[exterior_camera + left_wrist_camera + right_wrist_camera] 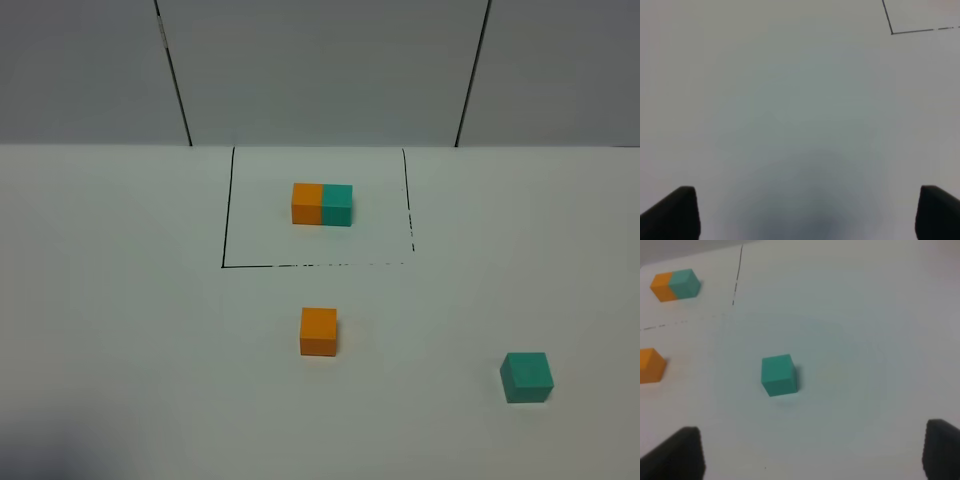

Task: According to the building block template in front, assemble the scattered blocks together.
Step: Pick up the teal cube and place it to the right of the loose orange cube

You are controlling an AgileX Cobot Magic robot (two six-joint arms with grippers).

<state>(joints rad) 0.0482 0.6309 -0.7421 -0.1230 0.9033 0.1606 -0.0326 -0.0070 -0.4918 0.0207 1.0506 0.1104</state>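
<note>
The template (322,204), an orange cube joined to a teal cube, sits inside the black outlined square (228,220) at the back of the table. It also shows in the right wrist view (676,285). The loose orange cube (318,331) lies in front of the square, also seen in the right wrist view (650,365). The loose teal cube (527,377) lies at the front right. My right gripper (812,452) is open and empty, with the teal cube (779,375) ahead of it. My left gripper (810,212) is open and empty over bare table.
The white table (120,300) meets a grey panelled wall (320,70) at the back. A corner of the black outline (892,33) shows in the left wrist view. Neither arm shows in the exterior high view.
</note>
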